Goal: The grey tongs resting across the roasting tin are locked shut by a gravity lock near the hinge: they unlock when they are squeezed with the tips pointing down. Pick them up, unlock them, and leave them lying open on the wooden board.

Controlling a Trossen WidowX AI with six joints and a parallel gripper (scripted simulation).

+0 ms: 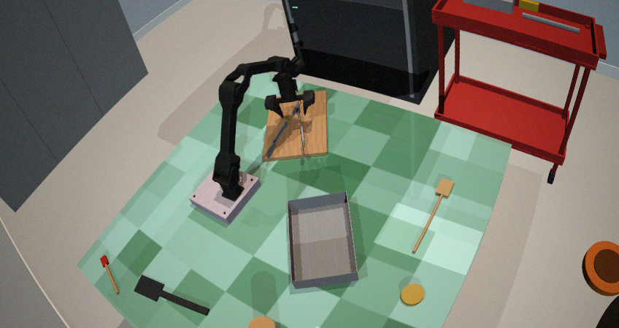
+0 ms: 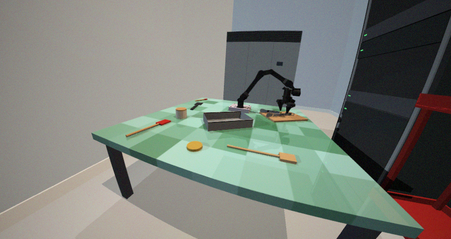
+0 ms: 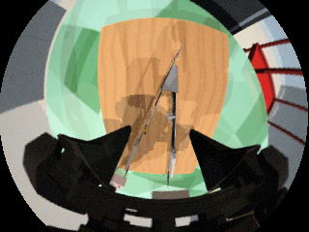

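The grey tongs [image 1: 279, 134] [image 2: 268, 114] [image 3: 171, 81] lie on the wooden board [image 1: 319, 129] [image 2: 300, 118] [image 3: 208, 58], with their two arms spread apart in a narrow V. The arms meet toward the board's far side, and their free ends reach its edge on the tin's side. My gripper [image 1: 293, 115] [image 2: 284, 111] [image 3: 160, 130] is open, pointing down over the tongs. Its fingers stand on either side of the arms, with visible gaps in the wrist view. Exact finger height above the board is hard to tell. The roasting tin [image 1: 325, 280] [image 2: 229, 124] has nothing across it.
A wooden spatula [image 1: 428, 221] [image 2: 287, 157], a yellow disc [image 1: 412, 294] [image 2: 194, 146], a black spatula [image 1: 149, 287] [image 2: 197, 105], a lidded jar [image 2: 181, 113] and a red-headed spatula [image 2: 163, 122] lie or stand around the tin. The dark rack [image 1: 347, 29] stands behind the board.
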